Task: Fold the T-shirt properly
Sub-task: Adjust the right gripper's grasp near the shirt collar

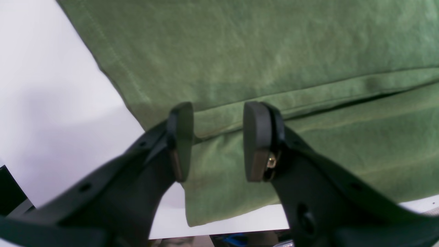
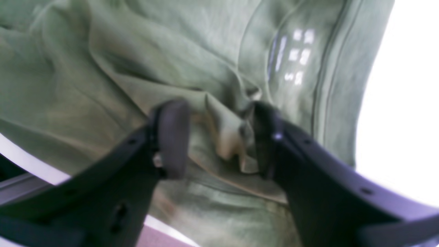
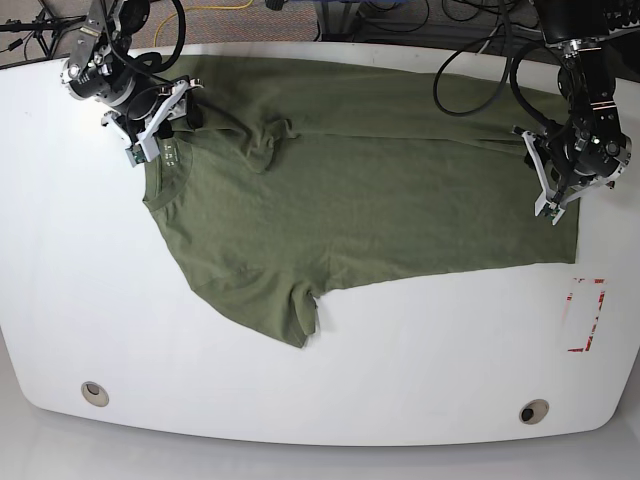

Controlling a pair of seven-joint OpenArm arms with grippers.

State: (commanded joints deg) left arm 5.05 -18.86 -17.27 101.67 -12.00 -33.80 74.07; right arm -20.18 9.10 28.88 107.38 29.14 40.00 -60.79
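White surface (image 3: 80, 300) with rounded corners, two small round holes near front edge; red-marked rectangle (image 3: 585, 316) near front right; tangle of dark cables (image 3: 470, 40) beyond far edge.

Olive-green T-shirt (image 3: 350, 200) spread across surface, collar toward base view's left, hem toward its right; far long side doubled over in a band along the top; small bunched knot of cloth just right of collar; near sleeve pointing toward front edge, lying flat.

Right gripper (image 2: 219, 137) at collar end, on base view's left; fingers (image 2: 171, 137) spread apart, a raised ridge of fabric standing between them, its tip touching one pad, other pad clear of it; not closed on cloth; pale printed label (image 2: 295, 55) visible inside collar, just beyond the fingers; cloth around it creased and heaped; wrist picture blurred, finer contact hard to judge.

Left gripper (image 1: 217, 140) at hem end, on base view's right; fingers (image 1: 255, 144) spread, straddling edge of a folded layer running across the shirt; cloth visible in the gap between the pads, nothing pinched; stitched hem line slanting along left border of fabric, white surface beside it; corner of lower layer reaching nearly to surface edge below the gripper.

Both arms low over shirt, well apart, one at each end.
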